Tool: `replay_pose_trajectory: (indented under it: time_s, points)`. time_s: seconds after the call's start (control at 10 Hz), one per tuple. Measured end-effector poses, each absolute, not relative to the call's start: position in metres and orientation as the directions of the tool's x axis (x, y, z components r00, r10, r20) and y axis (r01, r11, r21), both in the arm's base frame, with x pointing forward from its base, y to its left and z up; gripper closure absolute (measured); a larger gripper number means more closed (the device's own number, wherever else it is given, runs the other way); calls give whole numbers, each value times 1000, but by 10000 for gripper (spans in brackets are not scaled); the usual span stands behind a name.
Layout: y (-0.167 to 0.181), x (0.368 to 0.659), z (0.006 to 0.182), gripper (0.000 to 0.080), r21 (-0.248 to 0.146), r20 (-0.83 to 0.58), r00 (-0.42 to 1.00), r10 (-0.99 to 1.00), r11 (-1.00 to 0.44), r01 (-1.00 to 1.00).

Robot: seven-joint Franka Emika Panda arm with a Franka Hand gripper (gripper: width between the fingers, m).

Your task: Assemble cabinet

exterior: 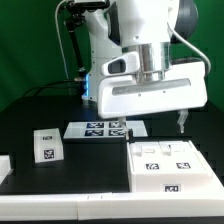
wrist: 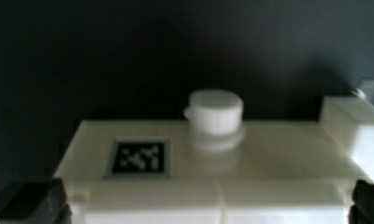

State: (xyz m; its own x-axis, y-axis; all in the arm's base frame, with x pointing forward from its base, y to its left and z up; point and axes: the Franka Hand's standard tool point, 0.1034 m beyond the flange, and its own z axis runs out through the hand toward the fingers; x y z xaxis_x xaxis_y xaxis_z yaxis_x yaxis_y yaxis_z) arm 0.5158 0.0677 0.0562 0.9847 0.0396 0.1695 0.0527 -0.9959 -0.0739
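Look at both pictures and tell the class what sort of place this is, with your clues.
Probably a robotics lab bench: a robot arm hangs over a black table, the white cabinet carries square printed tags, and a marker board lies flat nearby.

Black table (exterior: 30, 125), matte top. The marker board (exterior: 104, 128) lies flat on it near the middle, tags up. A small white tagged block (exterior: 46, 145) sits toward the exterior view's left, just beside the board; I see no contact. Another white part (exterior: 4, 166) is cut off at that view's left edge, so I can't tell what it is. The cabinet (exterior: 172, 165) rests flat toward the exterior view's right, near the front, tags on top, close to the board's corner. My wrist view shows bare dark table beyond it.
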Motion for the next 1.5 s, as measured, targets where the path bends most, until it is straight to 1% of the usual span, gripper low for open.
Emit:
replay_pose_trajectory:
  time_s: [0.7, 0.9, 1.1, 1.2, 1.3, 1.4, 1.5]
  points:
    - [72, 504, 12, 2, -89, 176, 984, 40, -994, 57]
    - [71, 502, 6, 2, -84, 172, 982, 75, -992, 90]
    - [70, 505, 7, 2, -81, 175, 980, 93, -991, 108]
    - [67, 505, 7, 118, -78, 177, 979, 102, -990, 118]
    - [66, 505, 7, 254, -78, 177, 979, 100, -990, 115]
    - [65, 505, 7, 254, -78, 177, 979, 99, -990, 114]
    - [66, 506, 7, 438, -78, 178, 979, 98, -990, 113]
